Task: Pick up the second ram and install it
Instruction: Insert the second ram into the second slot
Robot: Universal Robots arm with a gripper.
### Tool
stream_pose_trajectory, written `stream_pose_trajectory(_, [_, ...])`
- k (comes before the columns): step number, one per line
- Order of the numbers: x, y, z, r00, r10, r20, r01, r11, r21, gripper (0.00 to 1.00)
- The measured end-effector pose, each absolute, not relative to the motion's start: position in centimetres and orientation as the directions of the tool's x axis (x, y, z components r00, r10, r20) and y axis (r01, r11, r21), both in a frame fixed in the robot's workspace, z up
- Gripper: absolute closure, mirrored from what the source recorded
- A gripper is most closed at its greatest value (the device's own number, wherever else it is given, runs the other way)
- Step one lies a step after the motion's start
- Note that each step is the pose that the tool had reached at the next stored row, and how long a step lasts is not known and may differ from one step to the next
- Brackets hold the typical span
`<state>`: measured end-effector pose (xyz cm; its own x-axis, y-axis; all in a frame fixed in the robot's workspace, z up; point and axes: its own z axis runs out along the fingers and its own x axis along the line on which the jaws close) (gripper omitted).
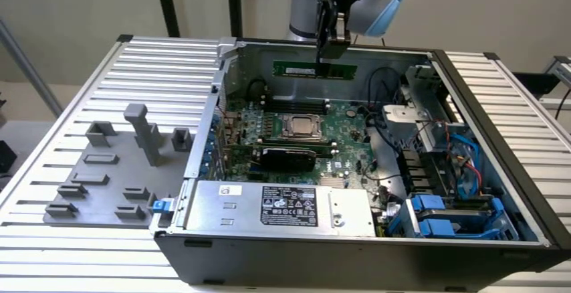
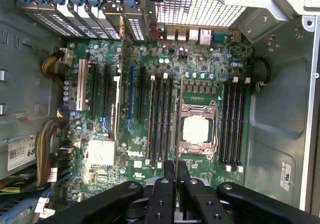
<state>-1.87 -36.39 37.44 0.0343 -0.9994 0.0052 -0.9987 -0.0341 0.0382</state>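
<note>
The second ram (image 1: 301,69), a thin green stick, hangs level above the far end of the open computer case, over the motherboard (image 1: 344,116). My gripper (image 1: 332,55) comes down from above and is shut on the stick's upper edge near its right half. In the wrist view the black fingers (image 2: 161,194) press together, and the stick sits edge-on between them. Below lie the motherboard (image 2: 100,54), its CPU socket (image 2: 196,129), and long black memory slots (image 2: 161,119) on one side of the socket and more slots (image 2: 233,124) on the other.
Grey holder blocks (image 1: 116,166) stand on the slatted table at the exterior view's left. Inside the case are a silver power supply (image 1: 267,206), blue drive bays (image 1: 446,216), cables (image 1: 392,139) and a black card (image 1: 285,154). Metal case walls (image 1: 339,51) ring the board.
</note>
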Motion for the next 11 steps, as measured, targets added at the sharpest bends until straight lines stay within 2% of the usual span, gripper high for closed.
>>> stream_pose_trajectory(11, [-3.2, -35.9, 36.6, 0.031, -0.999, 0.009, -0.999, -0.031, 0.031, 0.86])
